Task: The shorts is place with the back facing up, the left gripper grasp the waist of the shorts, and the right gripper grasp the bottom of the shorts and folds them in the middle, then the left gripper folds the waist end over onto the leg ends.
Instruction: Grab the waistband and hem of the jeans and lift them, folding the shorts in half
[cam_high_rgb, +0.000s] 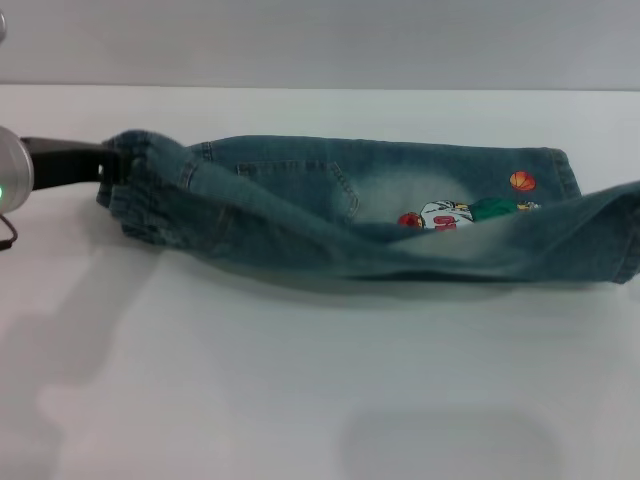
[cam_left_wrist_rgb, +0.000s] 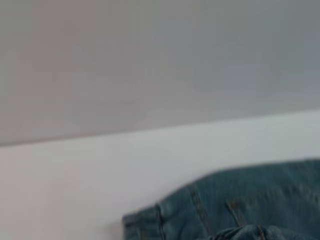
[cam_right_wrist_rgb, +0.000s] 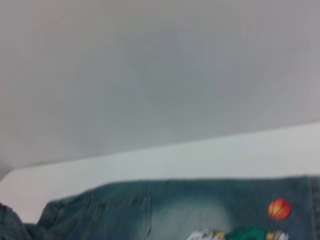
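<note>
White tabletop (cam_high_rgb: 300, 400) spans your frame. You see the shorts (cam_high_rgb: 370, 215) stretched across its middle, near edge lifted and folded. At centre left, the left gripper (cam_high_rgb: 112, 160) is clamped on the bunched waistband. The right gripper lies outside every view.

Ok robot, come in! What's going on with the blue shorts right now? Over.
Left gripper at the waist end, gripping it. Right gripper out of view. Shorts mid-fold lengthwise, near edge lifted over the cartoon print. Nothing in the way on the table.
</note>
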